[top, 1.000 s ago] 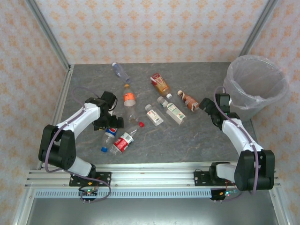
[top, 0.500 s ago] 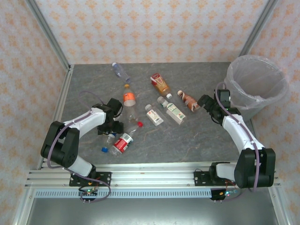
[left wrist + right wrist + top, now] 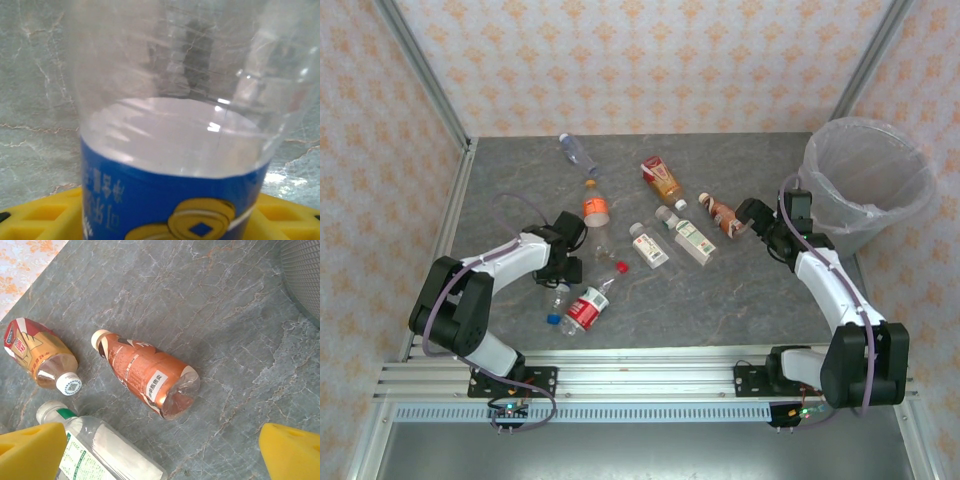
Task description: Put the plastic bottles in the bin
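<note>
Blue-labelled bottle (image 3: 170,200) sits between the yellow pads (image 3: 40,217) of my left gripper (image 3: 560,275); if they press it, I cannot tell. My right gripper (image 3: 750,215) is wide open and empty above the brown bottle (image 3: 145,377), near the bin (image 3: 865,228).

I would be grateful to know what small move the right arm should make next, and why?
Probably lower the right gripper over the brown-labelled bottle until its fingers straddle it. The jaws stand wide open and empty. The bottle lies on the table just ahead of them, not yet between them, and the bin is close by.
</note>
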### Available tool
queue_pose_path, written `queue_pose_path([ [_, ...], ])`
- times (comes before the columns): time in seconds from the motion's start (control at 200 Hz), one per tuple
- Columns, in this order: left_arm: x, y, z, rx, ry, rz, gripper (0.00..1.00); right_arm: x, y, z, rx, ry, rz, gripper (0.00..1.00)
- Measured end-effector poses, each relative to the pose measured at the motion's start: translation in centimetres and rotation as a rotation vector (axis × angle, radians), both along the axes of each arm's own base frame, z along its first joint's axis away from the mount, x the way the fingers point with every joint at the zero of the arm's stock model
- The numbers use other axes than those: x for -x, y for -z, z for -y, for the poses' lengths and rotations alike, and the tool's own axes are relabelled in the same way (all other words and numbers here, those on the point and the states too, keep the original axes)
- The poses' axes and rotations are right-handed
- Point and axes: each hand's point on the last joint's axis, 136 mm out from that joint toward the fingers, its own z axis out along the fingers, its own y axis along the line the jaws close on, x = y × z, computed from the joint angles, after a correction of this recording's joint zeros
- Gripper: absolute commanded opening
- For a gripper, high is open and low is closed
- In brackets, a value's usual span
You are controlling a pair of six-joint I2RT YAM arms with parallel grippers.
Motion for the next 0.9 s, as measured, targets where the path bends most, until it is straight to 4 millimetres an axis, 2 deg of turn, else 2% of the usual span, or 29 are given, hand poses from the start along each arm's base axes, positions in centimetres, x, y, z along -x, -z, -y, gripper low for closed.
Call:
queue_pose_path([
  [0.13,-0.1,0.1,-0.2,-0.009,-0.004,0.011,0.56,0.2,-1.0,-0.3,-0.009,-0.013,0.047,0.97],
  [0.245,-0.6,-0.5,-0.6,-0.027,-0.016,0.050,0.53,0.3,-2.0,-1.1,-0.031,-0.039,0.091,0.95],
  [0.405,-1.7,-3.5,-0.9,-0.026,-0.025,0.172,0.50,0.0,-3.1,-2.1,-0.080,-0.060,0.144,0.92],
  [0.505,-2.8,-5.9,-0.3,0.004,-0.009,0.279,0.50,-0.3,-3.7,-2.8,-0.124,-0.073,0.169,0.92],
  [0.666,-4.6,-9.8,3.2,0.134,0.113,0.448,0.49,-0.9,-4.8,-5.6,-0.230,-0.142,0.209,0.92],
  [0.901,-5.9,-13.5,11.1,0.380,0.360,0.547,0.49,-0.2,-7.6,-12.0,-0.410,-0.330,0.262,0.93],
])
